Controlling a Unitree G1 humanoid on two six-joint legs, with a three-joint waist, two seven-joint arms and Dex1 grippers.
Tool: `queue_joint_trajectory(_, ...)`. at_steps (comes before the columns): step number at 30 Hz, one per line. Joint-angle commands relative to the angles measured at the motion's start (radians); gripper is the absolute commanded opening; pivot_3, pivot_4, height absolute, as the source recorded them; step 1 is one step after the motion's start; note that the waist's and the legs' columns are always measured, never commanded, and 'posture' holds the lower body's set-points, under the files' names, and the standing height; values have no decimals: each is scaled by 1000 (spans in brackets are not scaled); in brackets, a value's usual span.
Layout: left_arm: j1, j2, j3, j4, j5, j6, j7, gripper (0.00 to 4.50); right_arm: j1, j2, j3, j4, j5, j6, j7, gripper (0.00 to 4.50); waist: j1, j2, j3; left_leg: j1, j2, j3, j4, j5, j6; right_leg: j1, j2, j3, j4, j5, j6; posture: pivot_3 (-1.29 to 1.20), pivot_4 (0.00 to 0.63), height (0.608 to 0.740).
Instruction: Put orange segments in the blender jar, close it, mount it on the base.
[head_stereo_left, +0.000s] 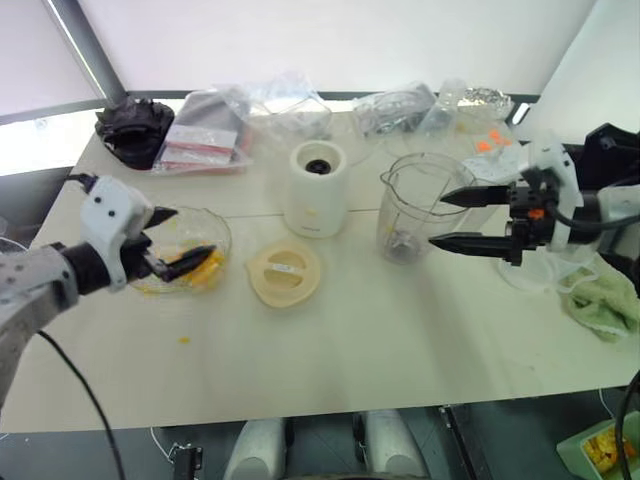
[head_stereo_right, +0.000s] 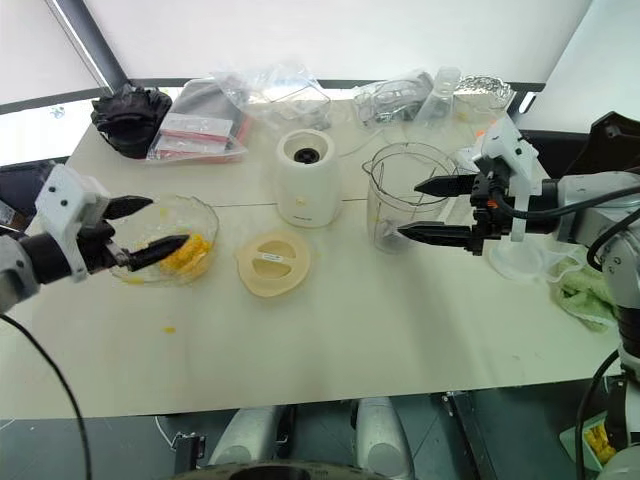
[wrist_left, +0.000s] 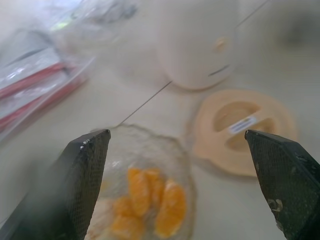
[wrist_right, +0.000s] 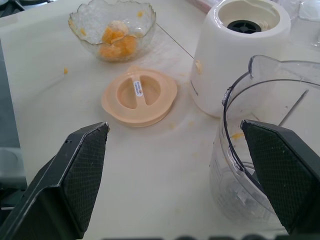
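Observation:
The orange segments lie in a wavy-edged glass dish at the table's left. My left gripper hovers open just over that dish, with nothing between its fingers. The clear blender jar stands upright and uncovered right of centre, with its blade at the bottom and a small orange smear on its inner wall. My right gripper stands open beside the jar's right side, one fingertip near the rim, holding nothing. The cream-white base stands left of the jar, dark socket up.
The flat cream lid lies in front of the base. A loose orange bit sits near the front left. A black bag and plastic bags line the back edge. A green cloth lies at the right.

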Motion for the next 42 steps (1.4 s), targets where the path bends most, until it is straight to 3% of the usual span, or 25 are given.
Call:
queue_joint_trajectory(1, -69, -8, -64, 93, 80, 37, 60, 4500, -15, 11, -8, -15, -3, -19, -3, 4422, 1, 0, 0, 0, 0, 0, 0, 0, 0, 0, 0, 0, 0, 0, 0, 0, 150, 740)
queue_joint_trajectory(13, -326, -193, -270, 386, 223, 181, 166, 4500, -5, 26, -3, -30, -9, -27, -15, 4422, 0, 0, 0, 0, -1, -2, 1, 0, 0, 0, 0, 0, 3, 3, 5, 0, 150, 740)
queue_joint_trajectory(18, -385, -253, -288, 475, 251, 211, 170, 4500, -2, 31, -3, -40, -8, -26, -23, 4422, -1, 0, 0, -1, -1, -2, 1, 0, 0, -1, 0, 0, 3, 3, 5, 0, 150, 740)
queue_joint_trajectory(33, -423, -328, -308, 589, 300, 215, 142, 4500, -12, 46, 4, -47, -12, -26, -48, 4422, 0, -1, 0, -1, -1, -4, 2, 0, 0, -1, -1, 0, 3, 3, 6, 0, 150, 740)
queue_joint_trajectory(42, -460, -345, -387, 690, 371, 102, 57, 4500, -23, 64, 13, -54, -22, -21, -59, 4422, 1, -1, 0, -1, -5, -5, 2, 0, -1, -1, -2, 0, 4, 3, 6, 0, 150, 740)
